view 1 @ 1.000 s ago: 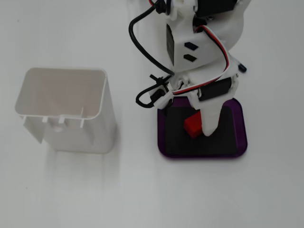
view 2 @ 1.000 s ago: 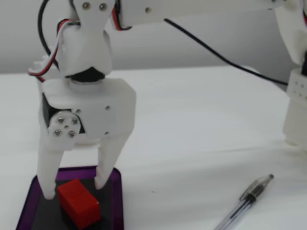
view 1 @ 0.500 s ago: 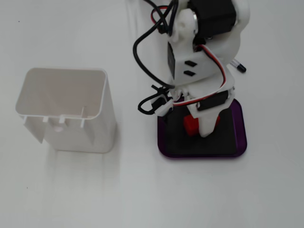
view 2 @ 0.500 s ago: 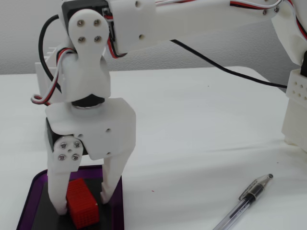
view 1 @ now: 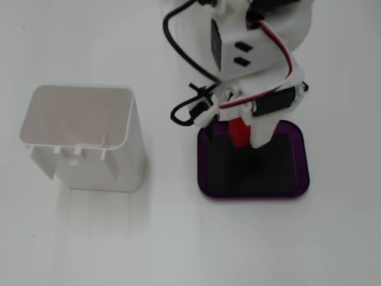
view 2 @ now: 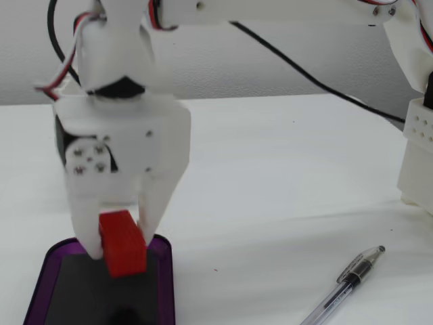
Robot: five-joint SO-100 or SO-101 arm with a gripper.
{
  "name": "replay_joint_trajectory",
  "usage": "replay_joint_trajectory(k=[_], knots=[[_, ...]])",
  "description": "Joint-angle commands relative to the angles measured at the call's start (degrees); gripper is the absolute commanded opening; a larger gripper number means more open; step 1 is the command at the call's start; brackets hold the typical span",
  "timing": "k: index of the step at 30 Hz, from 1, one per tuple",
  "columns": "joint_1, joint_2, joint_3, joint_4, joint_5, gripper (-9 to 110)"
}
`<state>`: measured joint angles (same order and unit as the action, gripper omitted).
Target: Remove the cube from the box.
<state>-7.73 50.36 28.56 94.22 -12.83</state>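
Note:
The red cube (view 2: pixel 123 242) hangs in the air above the box, pinched between the white fingers of my gripper (view 2: pixel 120 245). From above, the cube (view 1: pixel 240 130) shows as a red patch under the gripper (view 1: pixel 247 136), over the far part of the box (view 1: pixel 300 179). The box is a shallow purple tray with a black bottom; its floor (view 2: pixel 81 298) lies bare beneath the lifted cube. The gripper is shut on the cube.
A tall white open-topped container (view 1: pixel 83 140) stands left of the box in a fixed view. A clear ballpoint pen (view 2: pixel 345 283) lies on the white table to the right. The arm's base (view 2: pixel 416 135) rises at the right edge.
The gripper closed on the cube inside the box and then rose with it. The cube has left the black floor and now hangs above the box.

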Motion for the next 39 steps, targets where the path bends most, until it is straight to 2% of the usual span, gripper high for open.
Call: replay_joint_trajectory(k=[1, 5, 11, 20, 27, 34, 39], knots=[[-0.2, 10.8, -6.1, 3.2, 0.5, -1], [0.4, 20.4, 3.6, 3.1, 0.6, -1], [0.8, 34.4, 27.0, 1.1, 0.5, -1], [8.3, 56.0, 70.2, -19.7, 0.5, -1], [9.7, 69.7, 99.6, -35.3, -0.1, -1], [9.7, 75.1, 114.1, -46.1, -0.3, -1], [9.7, 75.1, 115.1, -46.7, -0.2, 0]])
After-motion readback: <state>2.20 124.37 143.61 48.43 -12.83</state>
